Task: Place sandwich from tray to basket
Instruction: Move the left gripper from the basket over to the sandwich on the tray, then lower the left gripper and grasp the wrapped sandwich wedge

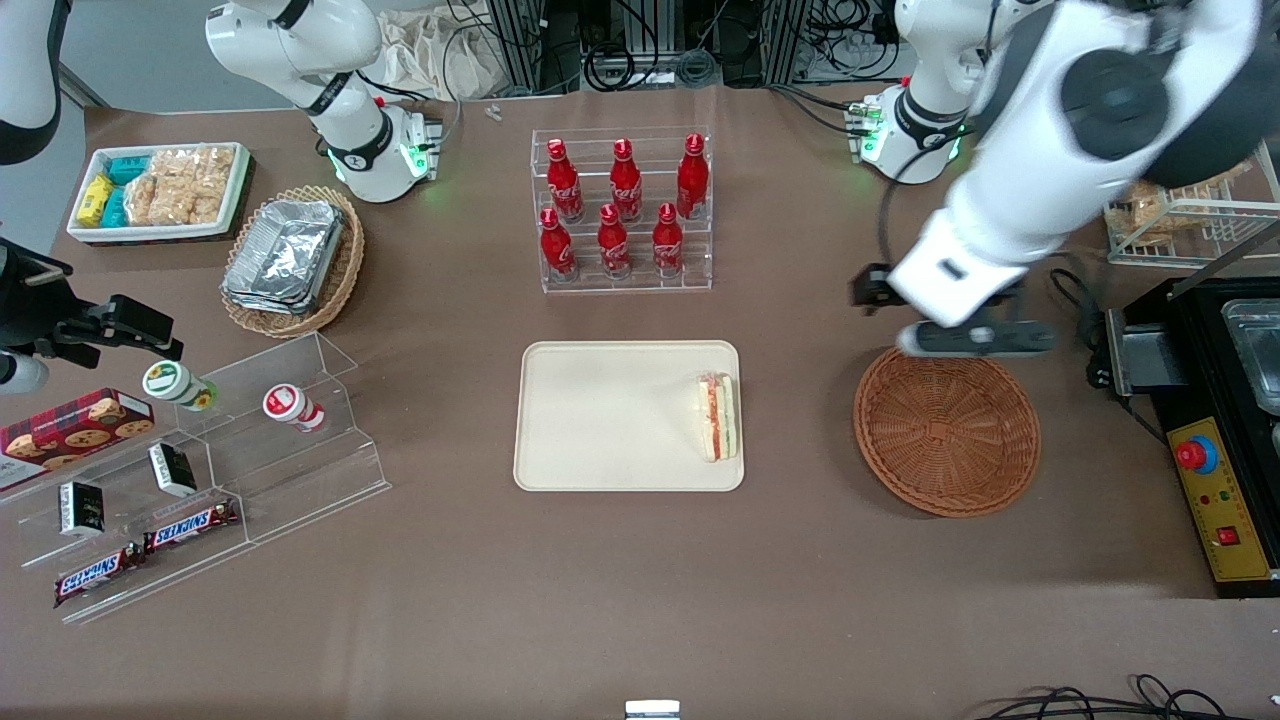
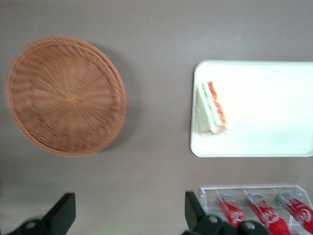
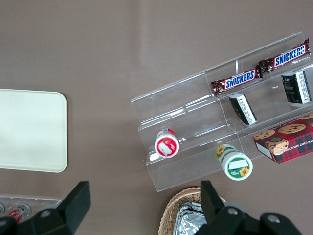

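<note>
My left gripper [image 2: 131, 194] hovers by the basket [image 1: 947, 435], jaws wide and empty, the sandwich [image 1: 719, 418] on the tray [image 1: 600, 420], transfer undone.

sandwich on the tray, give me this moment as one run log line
left gripper: raised near basket, jaws open, holding nothing | sandwich: on tray, at its basket-side end | basket: empty | transfer: not done
</note>
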`<state>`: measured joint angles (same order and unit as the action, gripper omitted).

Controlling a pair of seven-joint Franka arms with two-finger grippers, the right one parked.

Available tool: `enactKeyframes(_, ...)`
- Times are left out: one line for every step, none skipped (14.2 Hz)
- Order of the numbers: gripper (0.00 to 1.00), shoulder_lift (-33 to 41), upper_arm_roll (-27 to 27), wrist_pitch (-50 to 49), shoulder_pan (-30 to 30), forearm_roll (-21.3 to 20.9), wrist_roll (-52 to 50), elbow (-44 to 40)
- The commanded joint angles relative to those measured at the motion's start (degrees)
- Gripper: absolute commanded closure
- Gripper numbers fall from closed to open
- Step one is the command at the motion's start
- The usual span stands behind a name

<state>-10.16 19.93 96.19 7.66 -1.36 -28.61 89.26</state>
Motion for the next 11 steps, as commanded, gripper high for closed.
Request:
enactKeyframes(0.0, -6.96, 5.8, 2.94, 1.21, -3.81, -13.26, -1.2)
enactKeyframes(0.0, -9.42, 5.82, 4.17, 2.79, -4.52, -17.4, -1.2)
enactKeyframes(0.0, -11.79, 5.82, 6.44, 4.89, -5.05, -21.1, -1.11)
enactKeyframes(0.0, -14.34, 5.73, 8.9, 6.22, -5.14, -24.96, -0.94)
enactKeyframes(0.0, -17.24, 5.73, 11.27, 6.84, -5.4, -28.74, -0.85)
enactKeyframes(0.0, -19.79, 5.73, 13.56, 7.37, -7.06, -31.39, -0.76)
enactKeyframes(0.0, -22.08, 5.73, 15.41, 8.07, -9.07, -34.12, -0.67)
enactKeyframes(0.0, -24.36, 5.73, 17.17, 8.6, -10.49, -36.14, -0.76)
enactKeyframes(0.0, -26.3, 5.73, 18.75, 8.78, -11.72, -37.47, -0.58)
enactKeyframes(0.0, -27.89, 5.65, 19.64, 9.74, -12.6, -37.83, -0.41)
enactKeyframes(0.0, -29.03, 5.56, 20.69, 9.75, -13.05, -37.83, -0.23)
